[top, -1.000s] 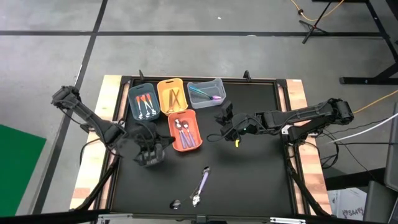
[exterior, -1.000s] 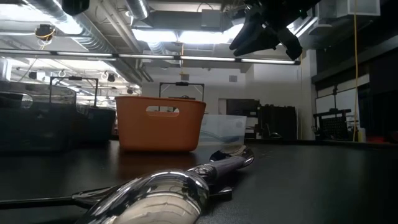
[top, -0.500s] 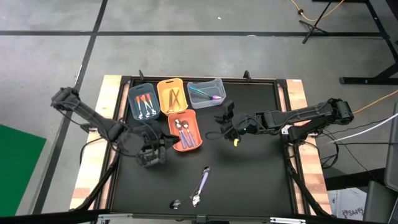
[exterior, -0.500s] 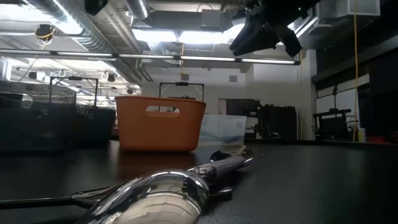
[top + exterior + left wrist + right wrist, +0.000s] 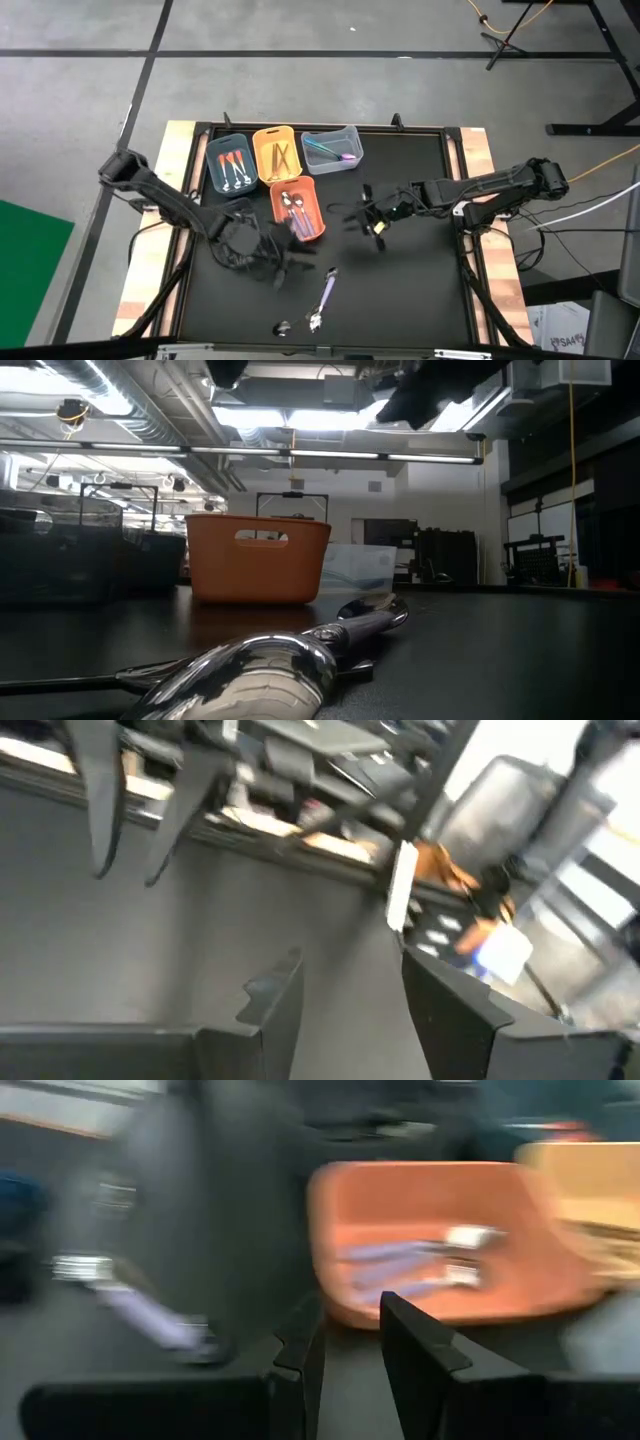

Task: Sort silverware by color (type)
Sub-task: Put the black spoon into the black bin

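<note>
High view: purple spoon (image 5: 326,292) lies loose on the black table (image 5: 420,290), near its front edge, clear of the orange bin (image 5: 297,208). Left tool (image 5: 283,262) still well above the table, short of it, released, empty. Right tool (image 5: 372,218) released, mid-table. Risk: a fast descent nudges the spoon and the grasp misses.

1. Your left gripper (image 5: 280,262) has swung from beside the orange bin (image 5: 298,209) toward the purple spoon (image 5: 326,292).
2. Your right gripper (image 5: 366,214) has shifted slightly toward the table's front, blurred mid-motion.
</note>
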You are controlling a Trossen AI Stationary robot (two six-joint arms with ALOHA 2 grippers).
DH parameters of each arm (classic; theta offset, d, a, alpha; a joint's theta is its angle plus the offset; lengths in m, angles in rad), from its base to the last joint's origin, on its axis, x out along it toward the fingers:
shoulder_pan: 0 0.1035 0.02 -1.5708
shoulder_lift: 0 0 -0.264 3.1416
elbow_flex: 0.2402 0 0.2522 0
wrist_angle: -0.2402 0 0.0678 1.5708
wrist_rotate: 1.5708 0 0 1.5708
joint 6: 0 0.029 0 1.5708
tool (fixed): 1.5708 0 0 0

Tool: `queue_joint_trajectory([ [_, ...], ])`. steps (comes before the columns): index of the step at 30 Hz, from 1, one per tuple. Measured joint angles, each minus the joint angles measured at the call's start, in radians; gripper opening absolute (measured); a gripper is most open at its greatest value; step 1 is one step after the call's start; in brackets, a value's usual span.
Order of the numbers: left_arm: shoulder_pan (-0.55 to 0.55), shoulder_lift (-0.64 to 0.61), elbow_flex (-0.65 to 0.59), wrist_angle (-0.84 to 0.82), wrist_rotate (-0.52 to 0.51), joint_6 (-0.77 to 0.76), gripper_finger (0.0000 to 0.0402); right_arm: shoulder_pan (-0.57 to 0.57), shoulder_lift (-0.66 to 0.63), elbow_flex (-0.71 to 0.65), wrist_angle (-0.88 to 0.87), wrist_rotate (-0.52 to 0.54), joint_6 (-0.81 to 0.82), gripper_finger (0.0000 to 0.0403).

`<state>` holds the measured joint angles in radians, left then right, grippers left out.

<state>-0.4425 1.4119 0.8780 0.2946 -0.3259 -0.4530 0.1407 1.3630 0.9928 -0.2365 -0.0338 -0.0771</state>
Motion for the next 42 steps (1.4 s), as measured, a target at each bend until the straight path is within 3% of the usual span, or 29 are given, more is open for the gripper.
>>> queue_joint_trajectory([
  [4,-0.031,0.082,0.0,0.024,0.034,0.02,0.0164,0.069,0.0,0.0,0.004,-0.09,0.05,0.0092],
  [12,-0.096,0.213,0.0,0.039,0.033,0.048,0.0163,0.212,0.005,0.0,0.004,-0.09,0.048,0.0092],
  [21,-0.217,0.318,0.0,0.059,0.014,0.04,0.0163,0.253,0.005,0.0,0.002,-0.087,0.047,0.0092],
  [26,-0.269,0.375,-0.002,0.087,-0.062,0.036,0.0163,0.251,0.005,0.0,0.002,-0.045,0.046,0.0092],
  [32,-0.257,0.426,-0.001,0.177,-0.143,0.036,0.0162,0.252,0.005,0.0,0.002,0.048,0.046,0.0092],
  [37,-0.208,0.451,0.093,0.14,-0.157,0.042,0.0162,0.252,0.005,0.0,0.002,0.071,0.046,0.0092],
  [42,-0.152,0.495,0.257,-0.093,-0.133,-0.039,0.0162,0.252,0.005,0.0,0.002,0.069,0.046,0.0092],
])
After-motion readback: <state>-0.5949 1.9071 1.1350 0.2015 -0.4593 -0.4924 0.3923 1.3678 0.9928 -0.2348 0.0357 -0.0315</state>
